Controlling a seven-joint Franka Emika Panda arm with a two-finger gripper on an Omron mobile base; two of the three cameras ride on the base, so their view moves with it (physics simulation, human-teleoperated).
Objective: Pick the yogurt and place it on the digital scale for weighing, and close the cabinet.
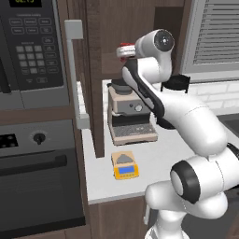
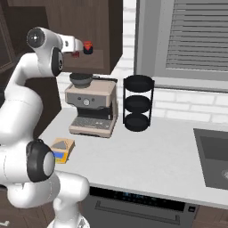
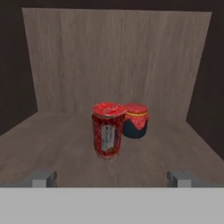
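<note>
Gripper (image 3: 112,178) wide open and empty, lined up on the yogurt (image 3: 107,130) standing on the cabinet (image 3: 65,144) shelf, a small red-topped jar (image 3: 135,120) behind it at two o'clock. Reaching step; next, advance straight and close around the cup, avoiding that jar.

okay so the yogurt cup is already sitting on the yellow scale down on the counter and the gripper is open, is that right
Not quite. The yogurt is not on the digital scale; the hand view shows it standing upright on the shelf inside the cabinet, beside a small red-and-dark-blue jar. The left base view shows the scale's plate bare. The gripper is indeed open.
</note>
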